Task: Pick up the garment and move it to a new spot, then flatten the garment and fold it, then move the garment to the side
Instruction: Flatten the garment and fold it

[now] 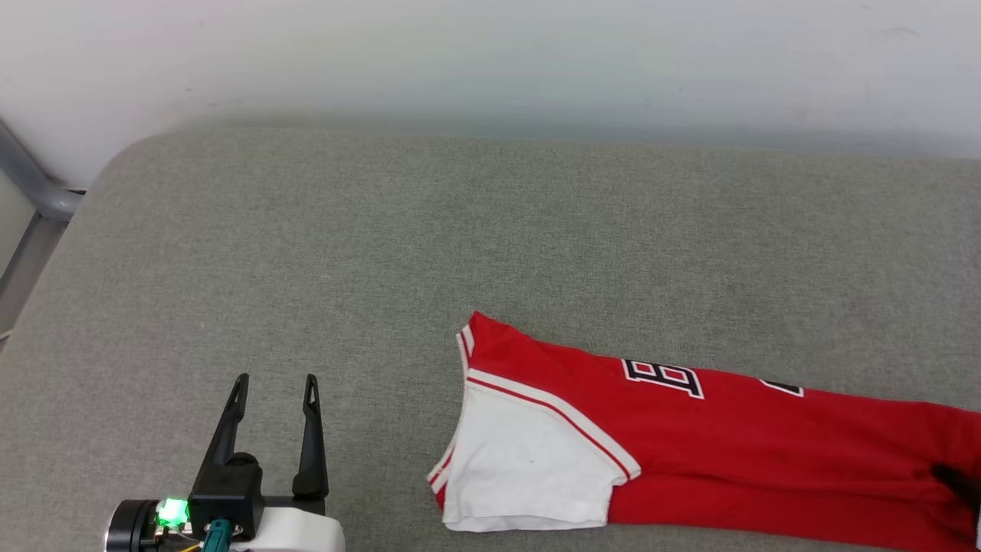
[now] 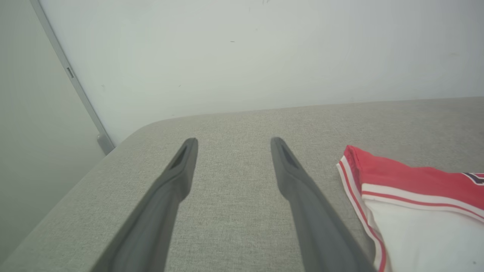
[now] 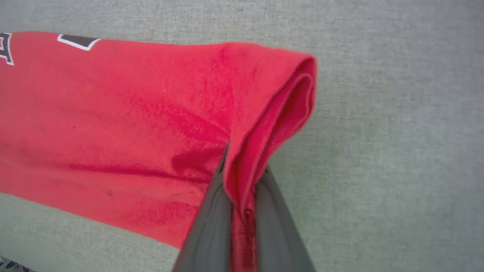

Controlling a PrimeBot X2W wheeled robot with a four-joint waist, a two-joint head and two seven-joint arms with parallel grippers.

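A broad grey fabric surface [image 1: 460,230] spreads right across the head view, finely woven, and its far left corner is rounded. Right behind it stands a plain white wall [image 1: 490,54] with a few faint scuffs, under soft, even light. At the far left a grey metal bar [image 1: 31,184] slants down beside that corner. It may be part of a frame, hard to tell.

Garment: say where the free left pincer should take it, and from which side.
Likely the white sleeve's striped edge at the garment's left end, coming low from the left with the open left pincer. That edge faces it, lies flat, and is opposite the end the right pincer pinches.
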